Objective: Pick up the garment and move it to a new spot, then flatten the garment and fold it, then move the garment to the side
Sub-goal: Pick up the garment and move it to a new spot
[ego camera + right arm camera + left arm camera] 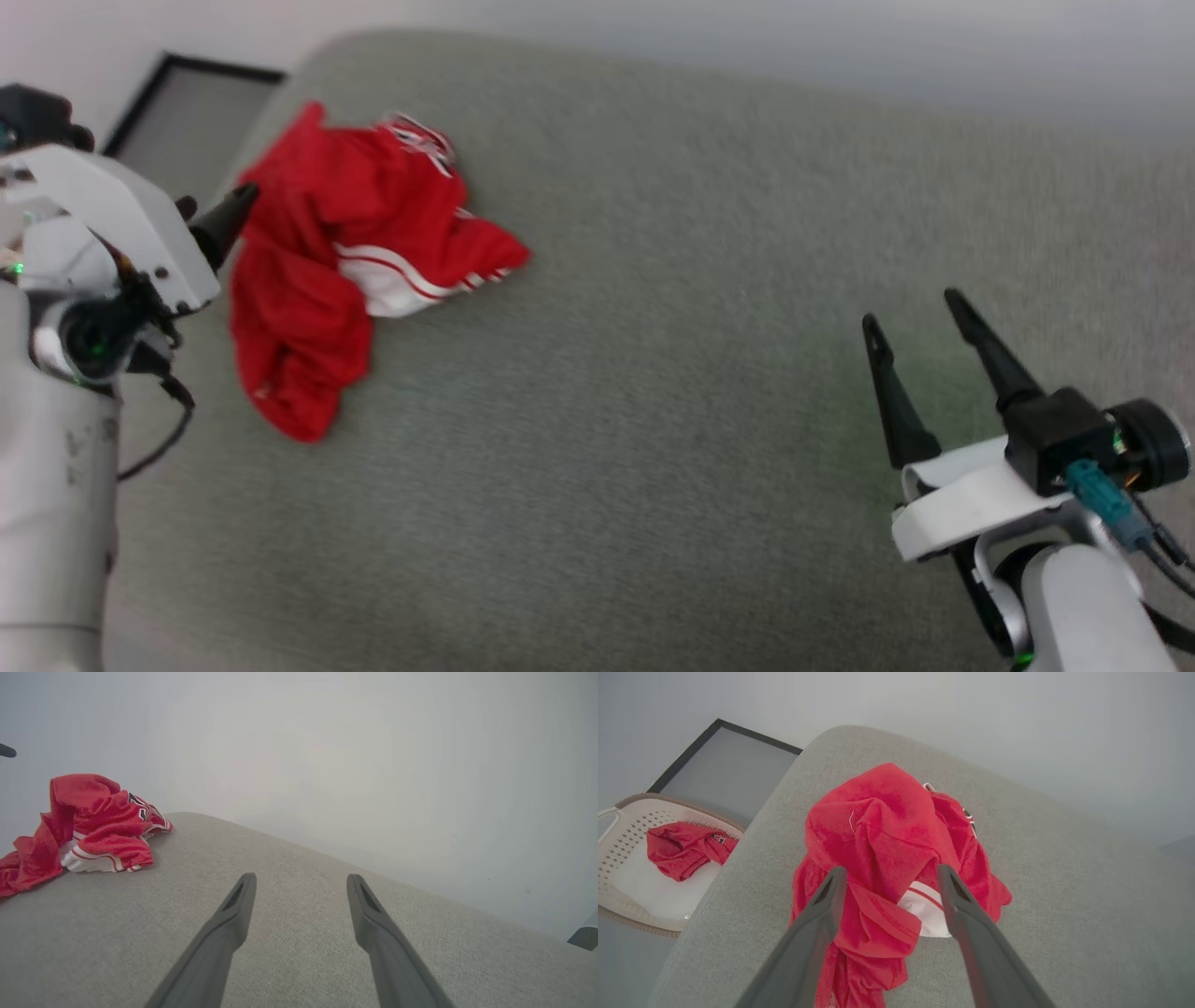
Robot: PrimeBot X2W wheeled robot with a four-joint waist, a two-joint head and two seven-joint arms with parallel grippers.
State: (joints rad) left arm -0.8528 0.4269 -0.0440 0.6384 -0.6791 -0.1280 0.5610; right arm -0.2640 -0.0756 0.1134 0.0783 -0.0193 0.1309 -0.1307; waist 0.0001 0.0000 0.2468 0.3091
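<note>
My left gripper (891,870), jaws spread and empty, poised over the crumpled jersey (878,826); a shallow pinch may snag one layer and slip.

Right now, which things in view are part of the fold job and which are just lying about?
Job: crumpled red jersey; left gripper, open, pointed at it; right gripper, open, over the grey cushion.
Lying about: cream basket beside the cushion; red cloth inside it; dark-framed panel behind.
</note>
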